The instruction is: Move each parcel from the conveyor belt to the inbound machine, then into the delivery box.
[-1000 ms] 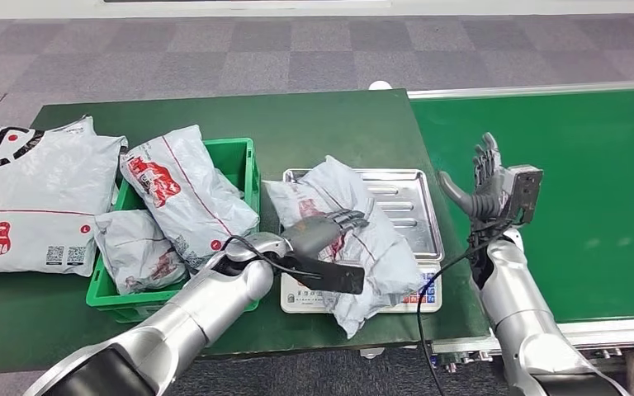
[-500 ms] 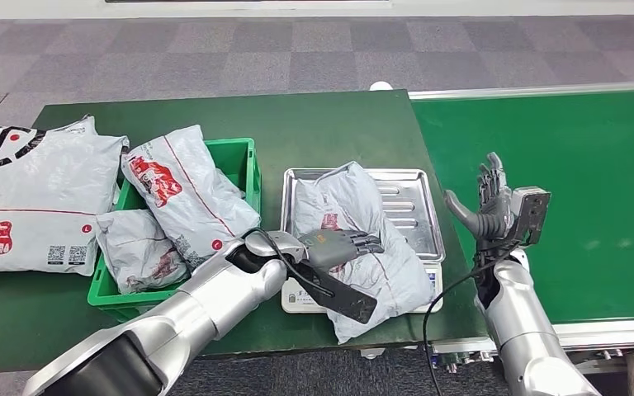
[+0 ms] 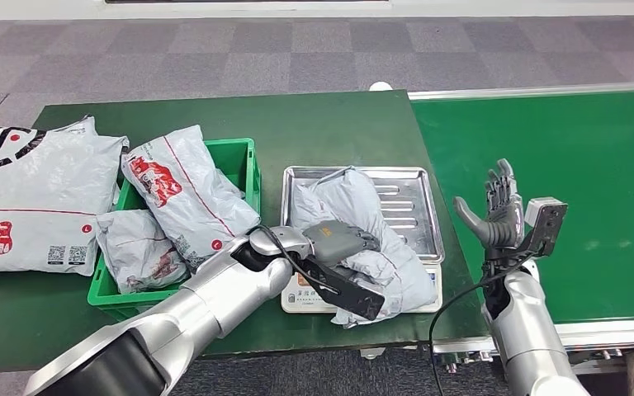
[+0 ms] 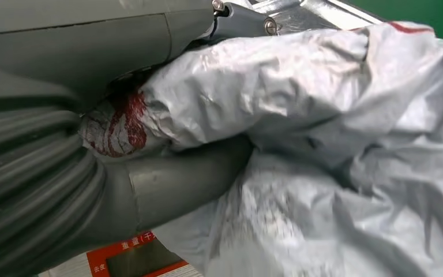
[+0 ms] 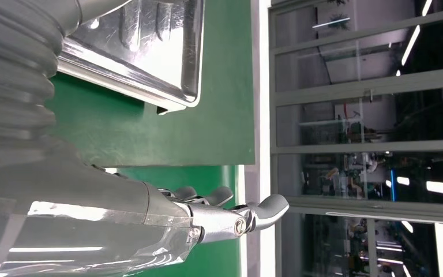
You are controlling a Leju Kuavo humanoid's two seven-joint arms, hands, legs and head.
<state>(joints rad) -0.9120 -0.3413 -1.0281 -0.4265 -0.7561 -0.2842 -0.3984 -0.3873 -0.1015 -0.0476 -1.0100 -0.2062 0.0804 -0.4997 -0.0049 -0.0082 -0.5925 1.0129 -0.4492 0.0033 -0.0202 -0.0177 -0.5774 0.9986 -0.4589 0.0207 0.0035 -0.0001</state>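
Parcel-sorting workshop, conveyor belt [image 3: 561, 165], weighing scale [image 3: 413, 206], carpet floor [image 3: 215, 49]

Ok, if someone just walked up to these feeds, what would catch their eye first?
Probably the left hand gripping the crumpled grey parcel on the steel weighing tray at the table's middle. Next, the green crate to its left, stuffed with grey parcels, one large parcel lying beside it. The right hand is raised over the green conveyor belt, fingers spread, holding nothing.

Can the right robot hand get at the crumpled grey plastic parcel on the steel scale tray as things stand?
Probably not cleanly: the left robot hand already grips the crumpled grey plastic parcel, covering it, while the right robot hand hangs open above the green conveyor belt.
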